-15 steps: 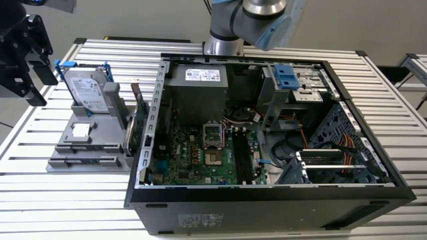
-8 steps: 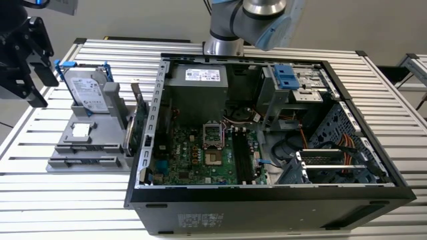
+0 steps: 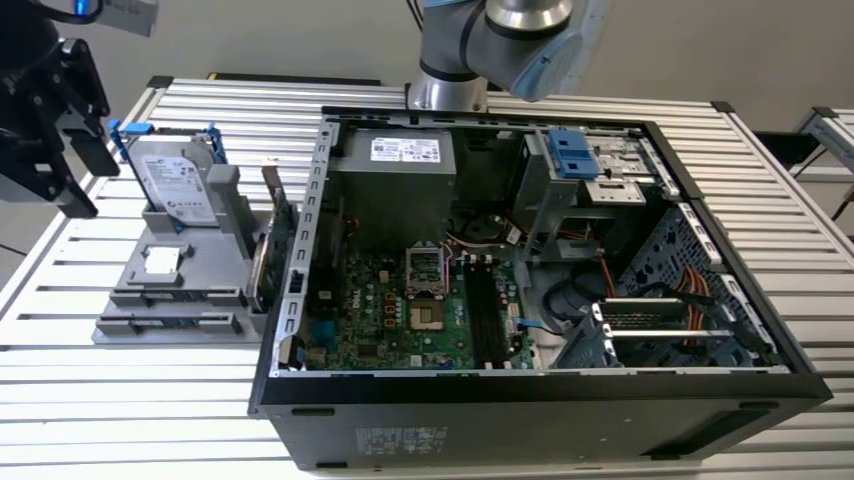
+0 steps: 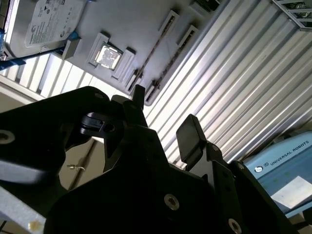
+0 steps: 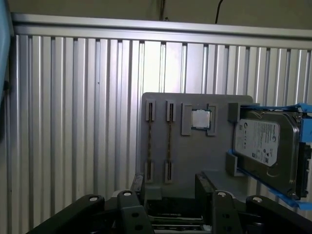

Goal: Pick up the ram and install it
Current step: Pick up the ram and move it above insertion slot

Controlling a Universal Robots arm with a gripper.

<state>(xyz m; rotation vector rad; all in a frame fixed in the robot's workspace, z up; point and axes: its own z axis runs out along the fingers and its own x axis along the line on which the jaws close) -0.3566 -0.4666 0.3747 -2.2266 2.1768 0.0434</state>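
The ram (image 5: 169, 141) is not in the fingers (image 4: 191, 134), which are spread wide with nothing between them. It stands on its edge in a slot of the grey holder (image 5: 190, 156), and a second stick (image 5: 148, 141) of the same kind stands just beside it. In both wrist views the fingers face this holder without touching it. On the same holder a square processor chip (image 5: 200, 119) lies near the sticks, and a silver hard drive (image 5: 265, 146) with blue rails stands further on. In the exterior view the slots are at the 6 o'clock end of the holder and the drive at 12 o'clock. The holder rests on the ribbed metal bench (image 5: 73, 122); the open computer case (image 3: 534, 400) lies at 3 o'clock from it.
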